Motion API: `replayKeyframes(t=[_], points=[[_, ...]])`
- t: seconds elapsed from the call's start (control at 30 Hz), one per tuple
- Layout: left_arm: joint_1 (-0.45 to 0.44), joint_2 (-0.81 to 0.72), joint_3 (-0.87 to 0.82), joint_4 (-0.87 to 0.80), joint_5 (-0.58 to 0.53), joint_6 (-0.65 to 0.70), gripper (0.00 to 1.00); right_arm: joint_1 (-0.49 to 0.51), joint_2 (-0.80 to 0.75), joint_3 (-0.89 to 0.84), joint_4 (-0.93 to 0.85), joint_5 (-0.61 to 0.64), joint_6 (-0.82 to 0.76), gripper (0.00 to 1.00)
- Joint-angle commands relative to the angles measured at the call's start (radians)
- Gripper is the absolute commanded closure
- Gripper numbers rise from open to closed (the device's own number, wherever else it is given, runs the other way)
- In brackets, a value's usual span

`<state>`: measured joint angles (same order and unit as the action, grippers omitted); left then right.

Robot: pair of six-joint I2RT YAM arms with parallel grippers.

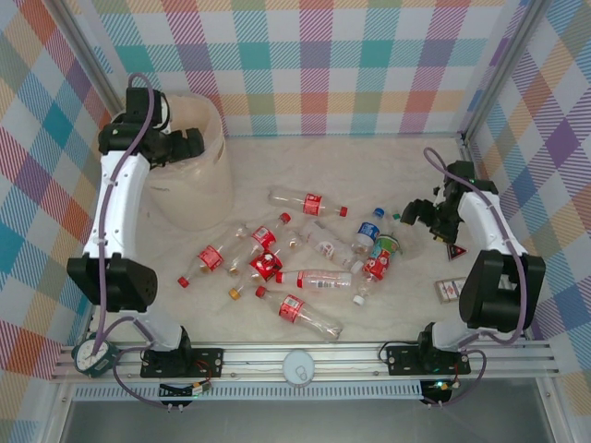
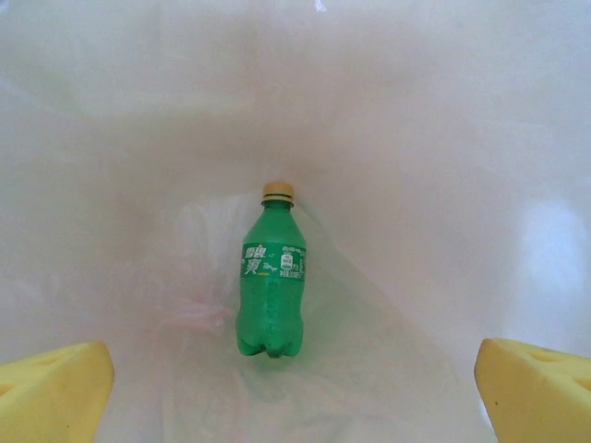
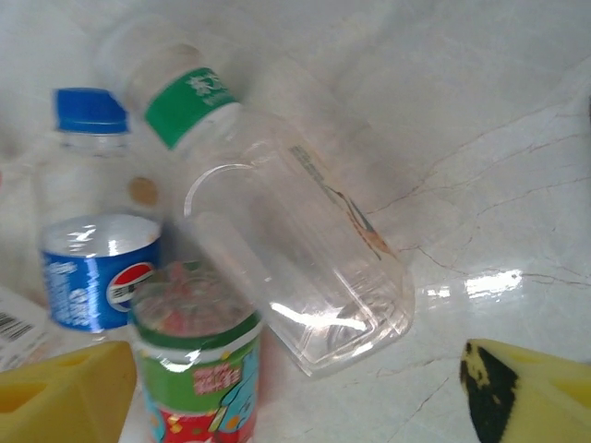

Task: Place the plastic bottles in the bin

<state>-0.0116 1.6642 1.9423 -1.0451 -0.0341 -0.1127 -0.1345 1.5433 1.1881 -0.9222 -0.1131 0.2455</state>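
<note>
Counter (image 1: 388, 157) — pale, marble-look top.
Bin (image 1: 199, 189) — cream bucket at the far left of the counter; one green bottle (image 2: 270, 277) lies on its floor.
Left pincer (image 2: 294, 392) — above the bin's mouth, yellow pads wide apart, gripping nothing.
Right pincer (image 1: 417, 214) — over the right end of the heap, pads apart, gripping nothing.
Bottles (image 1: 319, 279) — scattered mid-counter; under the right pincer a clear bottle (image 3: 305, 258) lies just beside a blue-labelled bottle (image 3: 97, 258).

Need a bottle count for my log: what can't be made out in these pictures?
- Top external: inside of the bin, hidden by its wall and the left arm.
- Top external: the piled plastic bottles overlap; exact count unclear.
- Right wrist: the green-and-red labelled bottle, cut off by the bottom edge; print blurred.
</note>
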Motion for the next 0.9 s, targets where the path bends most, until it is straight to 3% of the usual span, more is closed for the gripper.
replayKeyframes(t=[0.0, 0.57, 0.7, 0.87], points=[[-0.004, -0.089, -0.066, -0.016, 0.027, -0.023, 0.00, 0.010, 0.031, -0.019, 0.033, -0.001, -0.016, 0.13], [-0.005, -0.282, -0.129, 0.054, -0.010, -0.097, 0.00, 0.056, 0.203, -0.100, 0.158, -0.052, -0.004, 0.11], [-0.004, -0.320, -0.088, 0.043, -0.011, -0.120, 0.00, 0.057, 0.229, -0.098, 0.170, -0.042, -0.006, 0.19], [-0.027, -0.404, -0.118, 0.079, 0.083, -0.210, 0.00, 0.056, 0.192, -0.071, 0.145, -0.021, -0.009, 0.33]])
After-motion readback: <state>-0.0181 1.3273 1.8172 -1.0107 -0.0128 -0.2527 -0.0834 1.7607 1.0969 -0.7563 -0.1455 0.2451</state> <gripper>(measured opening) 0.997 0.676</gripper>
